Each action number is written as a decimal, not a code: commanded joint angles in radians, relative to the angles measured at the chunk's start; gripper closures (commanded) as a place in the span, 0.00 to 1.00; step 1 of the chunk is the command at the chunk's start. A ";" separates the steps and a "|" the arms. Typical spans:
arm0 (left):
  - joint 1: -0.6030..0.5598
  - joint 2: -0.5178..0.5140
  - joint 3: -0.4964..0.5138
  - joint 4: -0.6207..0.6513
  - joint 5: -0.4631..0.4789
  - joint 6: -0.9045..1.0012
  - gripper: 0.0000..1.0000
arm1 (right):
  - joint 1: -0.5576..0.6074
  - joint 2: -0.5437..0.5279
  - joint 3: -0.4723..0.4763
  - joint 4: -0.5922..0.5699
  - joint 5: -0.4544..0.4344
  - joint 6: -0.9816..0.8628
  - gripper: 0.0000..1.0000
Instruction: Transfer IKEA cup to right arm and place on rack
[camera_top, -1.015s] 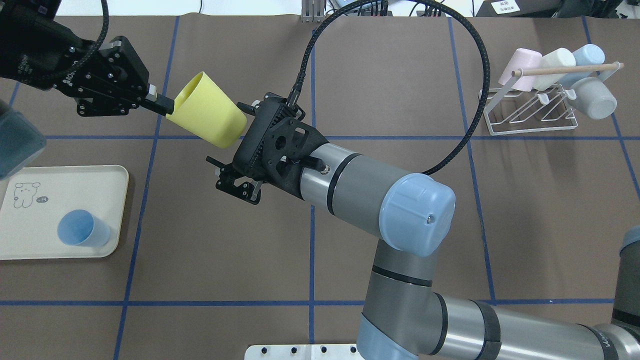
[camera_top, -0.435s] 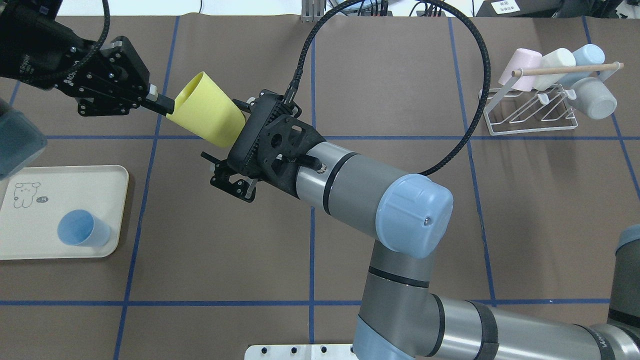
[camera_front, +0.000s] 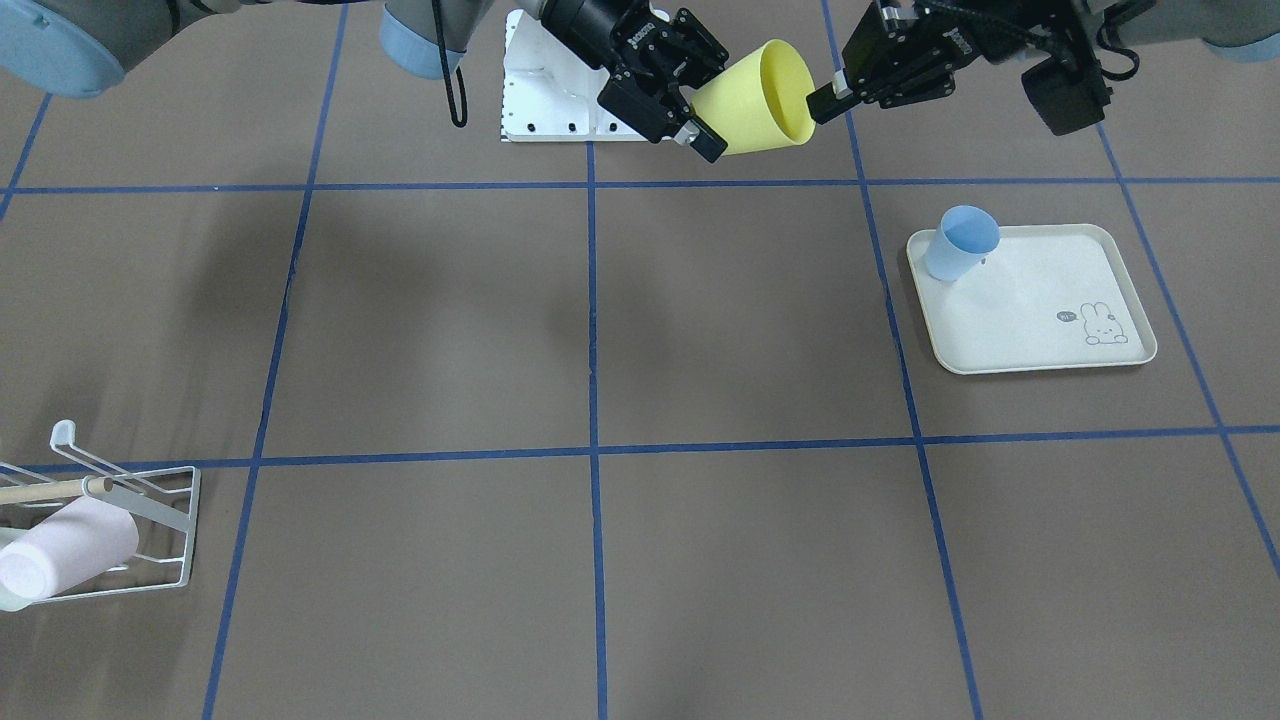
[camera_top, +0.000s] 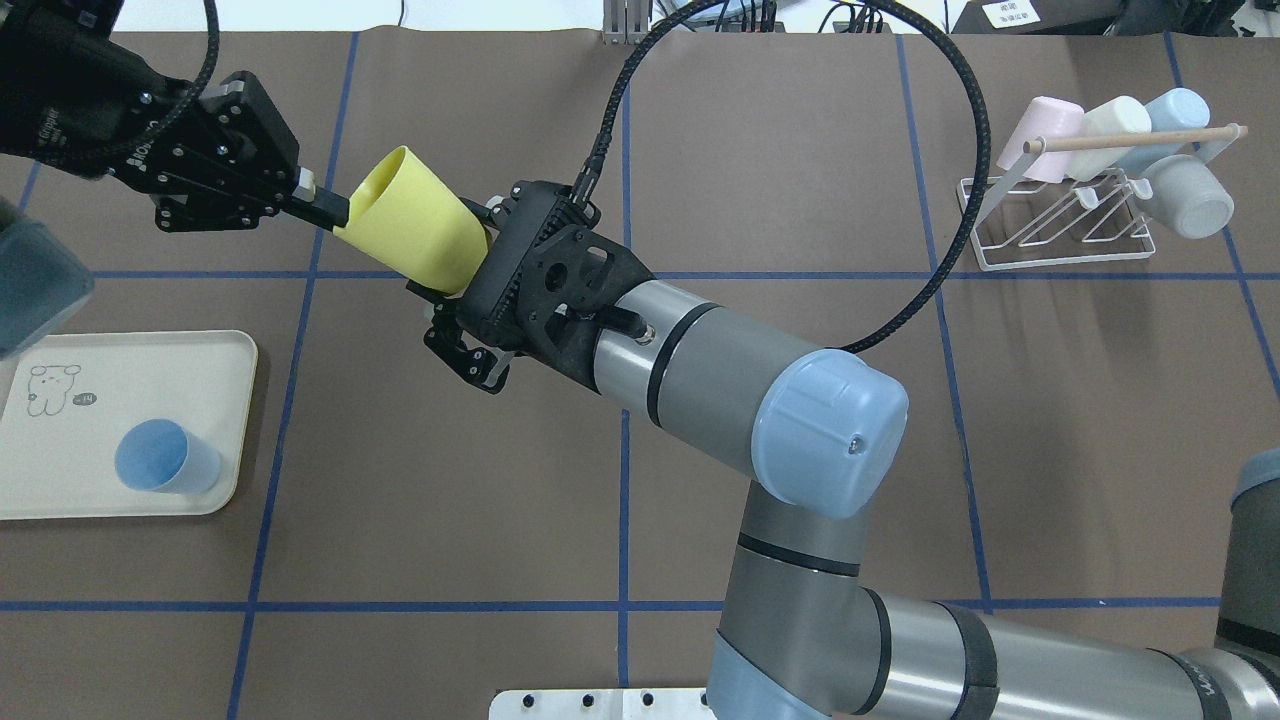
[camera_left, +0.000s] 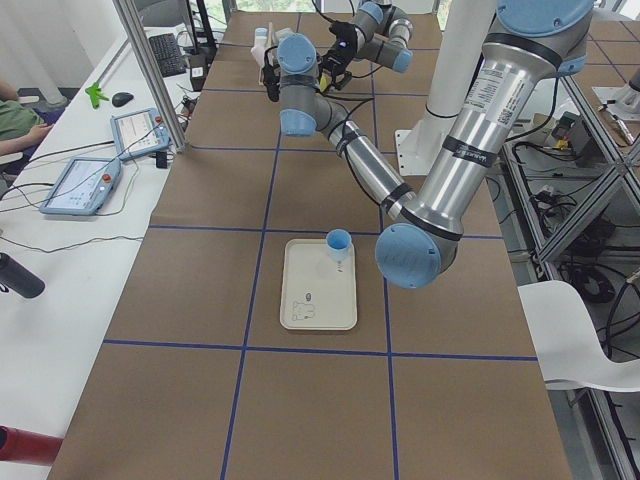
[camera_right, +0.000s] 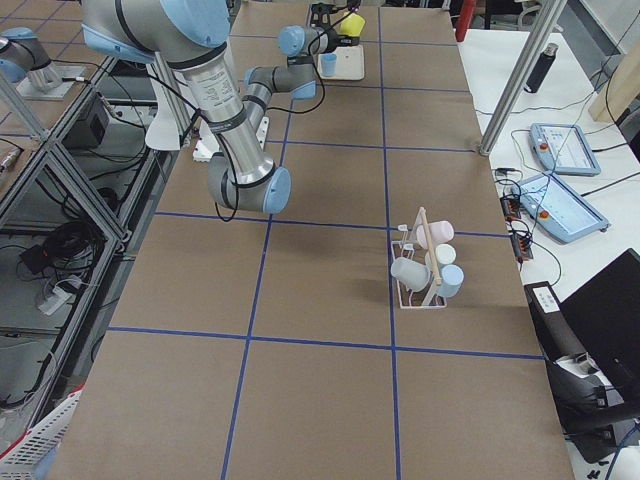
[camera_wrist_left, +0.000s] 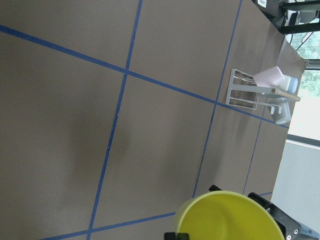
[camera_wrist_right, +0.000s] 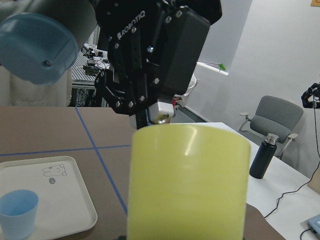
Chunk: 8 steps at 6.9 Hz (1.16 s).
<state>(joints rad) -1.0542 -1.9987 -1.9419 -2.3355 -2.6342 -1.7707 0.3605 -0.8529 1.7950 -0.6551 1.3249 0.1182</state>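
A yellow IKEA cup (camera_top: 415, 225) hangs on its side above the table, between both grippers. My left gripper (camera_top: 335, 212) is shut on the cup's rim, one finger inside the mouth; from across the table the same pinch (camera_front: 815, 105) shows on the cup (camera_front: 755, 100). The right arm (camera_top: 720, 370) reaches in from the opposite side. Its gripper (camera_top: 455, 250) straddles the cup's base, fingers closing on the wall from both sides. The right wrist view shows the cup (camera_wrist_right: 187, 185) large in its lower middle. The white wire rack (camera_top: 1060, 235) stands at the far right, holding several pastel cups.
A cream tray (camera_top: 130, 370) with a rabbit drawing lies at the left, with a blue cup (camera_top: 160, 458) standing on it. The right arm's black cable (camera_top: 960, 170) loops high over the table's middle. Blue tape lines divide the brown surface.
The right gripper moved slightly further onto the cup's base and its fingers, spread wide before, began to close on the cup. The left gripper and the cup stayed put.
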 joint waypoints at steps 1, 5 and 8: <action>0.000 -0.029 0.017 -0.001 0.000 0.008 0.12 | 0.001 -0.002 0.003 0.000 -0.001 0.000 0.48; -0.061 -0.009 0.021 -0.001 -0.004 0.039 0.00 | 0.023 -0.015 0.012 -0.073 0.005 0.000 0.53; -0.173 0.178 0.035 0.004 0.054 0.359 0.00 | 0.089 -0.011 0.221 -0.618 0.007 0.000 0.57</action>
<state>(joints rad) -1.1823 -1.9078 -1.9098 -2.3328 -2.6186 -1.5655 0.4200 -0.8659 1.9328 -1.0449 1.3303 0.1181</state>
